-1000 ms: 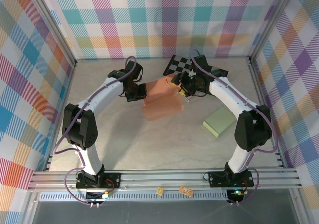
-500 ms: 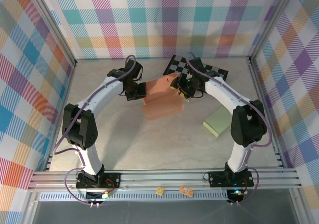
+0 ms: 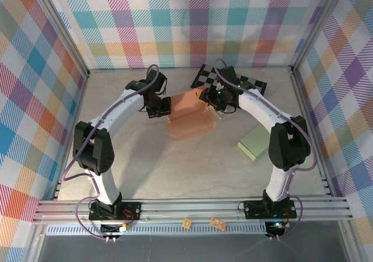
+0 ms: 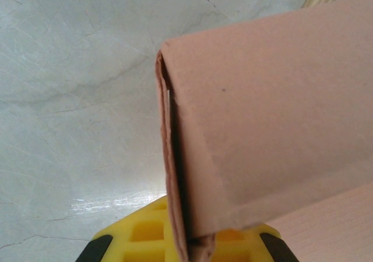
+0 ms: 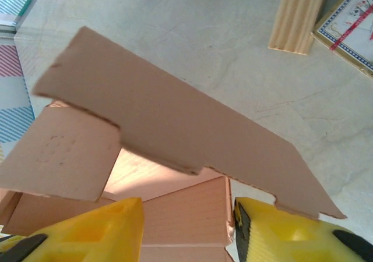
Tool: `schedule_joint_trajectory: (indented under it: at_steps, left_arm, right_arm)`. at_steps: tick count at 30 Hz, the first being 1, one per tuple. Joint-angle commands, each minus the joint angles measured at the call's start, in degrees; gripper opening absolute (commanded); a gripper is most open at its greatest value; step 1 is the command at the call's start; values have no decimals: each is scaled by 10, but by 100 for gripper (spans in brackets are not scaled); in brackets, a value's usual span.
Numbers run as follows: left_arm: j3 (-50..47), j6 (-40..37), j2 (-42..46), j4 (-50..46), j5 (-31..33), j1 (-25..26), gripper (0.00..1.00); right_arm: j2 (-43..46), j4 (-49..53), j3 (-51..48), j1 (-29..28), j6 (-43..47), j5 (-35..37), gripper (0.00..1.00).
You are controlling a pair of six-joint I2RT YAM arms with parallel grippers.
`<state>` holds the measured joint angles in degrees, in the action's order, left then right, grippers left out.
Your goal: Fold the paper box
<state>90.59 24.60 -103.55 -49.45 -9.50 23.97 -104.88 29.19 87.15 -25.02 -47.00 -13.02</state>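
Observation:
The paper box (image 3: 187,121) is salmon cardboard, partly folded, held in the middle of the table between both arms. My left gripper (image 3: 161,106) is shut on the box's left side. In the left wrist view, the doubled cardboard edge (image 4: 175,174) runs down into the closed yellow jaws of the left gripper (image 4: 186,241). My right gripper (image 3: 213,101) is at the box's right end. Its yellow fingers (image 5: 93,230) stand apart around a ribbed panel (image 5: 180,215), with the right pad close against the panel's edge. A long notched flap (image 5: 175,122) slants above them.
A pale green pad (image 3: 256,141) lies on the table to the right of the box. A black and white checkerboard (image 3: 233,78) lies at the back. A ribbed wooden block (image 5: 298,14) and a framed card (image 5: 349,20) lie beyond the right gripper.
My right gripper has shifted a little left, closer onto the box's right end, and its jaws have narrowed. The left arm and its grip have not moved.

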Motion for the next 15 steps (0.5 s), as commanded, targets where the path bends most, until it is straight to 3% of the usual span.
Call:
schedule_joint_trajectory:
  at_steps: [1, 15]
  left_arm:
    - [14, -7, 4, -13, -10, 5, 0]
    - [13, -4, 4, -6, -14, 5, 0]
  right_arm:
    - [-10, -15, 13, -6, 30, -15, 44]
    - [-29, -8, 38, -38, 59, -44, 44]
